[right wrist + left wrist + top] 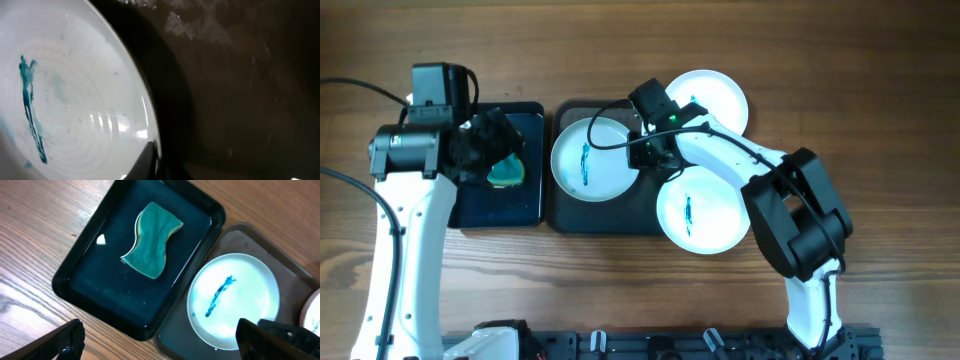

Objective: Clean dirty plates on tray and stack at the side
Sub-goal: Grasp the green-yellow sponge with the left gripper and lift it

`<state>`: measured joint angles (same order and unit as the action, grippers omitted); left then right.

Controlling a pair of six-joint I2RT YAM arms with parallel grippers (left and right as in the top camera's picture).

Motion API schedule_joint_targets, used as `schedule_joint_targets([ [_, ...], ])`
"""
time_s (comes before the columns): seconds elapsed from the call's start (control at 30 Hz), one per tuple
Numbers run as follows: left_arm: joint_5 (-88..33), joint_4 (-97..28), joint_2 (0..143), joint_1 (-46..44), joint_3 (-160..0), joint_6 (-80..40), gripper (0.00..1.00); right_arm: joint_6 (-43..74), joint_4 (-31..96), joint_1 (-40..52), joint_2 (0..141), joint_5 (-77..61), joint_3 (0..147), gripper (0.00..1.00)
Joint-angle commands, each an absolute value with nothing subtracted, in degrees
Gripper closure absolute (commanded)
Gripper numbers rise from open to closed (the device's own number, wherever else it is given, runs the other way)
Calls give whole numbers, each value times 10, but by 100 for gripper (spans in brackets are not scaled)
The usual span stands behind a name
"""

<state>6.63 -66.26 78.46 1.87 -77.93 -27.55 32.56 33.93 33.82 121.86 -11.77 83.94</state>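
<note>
Left gripper (159, 330) hangs released above a wavy teal sponge (151, 240). Right gripper (642, 150) sits at the rim of a round white glossy plate (570, 150); grasp unclear.

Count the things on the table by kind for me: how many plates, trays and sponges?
White plates: 3 (left plate, upper right plate, lower right plate)
Trays: 2 (grey tray, black tray)
Sponges: 1 (green sponge)
Total: 6
</note>
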Motion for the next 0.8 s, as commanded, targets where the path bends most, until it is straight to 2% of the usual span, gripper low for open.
schedule_joint_targets([
  [0.0,85,-665,797,33,-768,-286,6,329,342,340,1234,-102,848,96],
  [0.17,84,-678,838,40,-768,-304,15,329,353,340,1234,-90,848,96],
  [0.47,85,-647,957,40,-768,-272,22,329,349,340,1234,-95,848,96],
  [0.53,85,-623,982,41,-768,-264,28,329,350,340,1234,-95,848,96],
  [0.57,85,-606,994,41,-768,-253,29,329,349,340,1234,-95,848,96],
  [0.67,85,-540,1036,41,-768,-194,23,322,349,340,1234,-95,848,96],
  [0.77,99,-512,1062,41,-768,-180,23,321,349,340,1234,-95,848,96],
])
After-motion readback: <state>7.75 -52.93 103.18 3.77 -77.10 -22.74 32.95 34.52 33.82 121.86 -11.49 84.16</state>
